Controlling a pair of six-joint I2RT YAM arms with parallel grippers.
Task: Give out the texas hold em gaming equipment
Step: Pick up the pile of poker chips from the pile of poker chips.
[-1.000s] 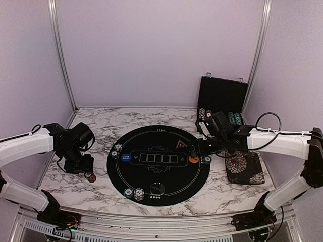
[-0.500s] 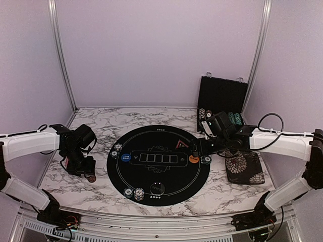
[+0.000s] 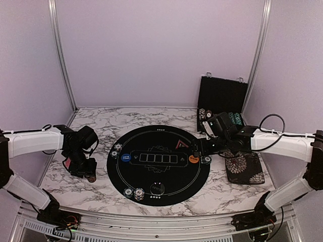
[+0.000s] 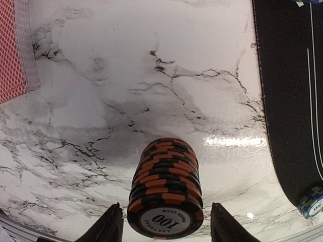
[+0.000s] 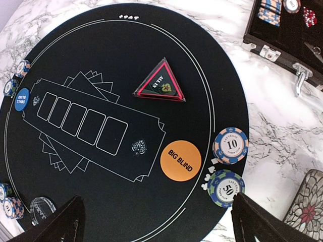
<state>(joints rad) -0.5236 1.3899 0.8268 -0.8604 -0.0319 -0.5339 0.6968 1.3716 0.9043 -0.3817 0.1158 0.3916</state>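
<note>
left of the mat [image 3: 166, 182], chip stack [image 4: 165, 194] between the left gripper [image 4: 166, 222] jaws
upright, centred; jaws apart, a sliver clear each side, nothing gripped.

orange btn [image 5: 180, 160] on mat [image 5: 101, 60] | blue chips [image 5: 230, 145] just beside green chips [image 5: 225, 188], mat edge

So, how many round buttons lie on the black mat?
3: the blue button at the left side of the mat, the orange button at its right side, and the dark button near its front edge. None seems hidden.
</note>
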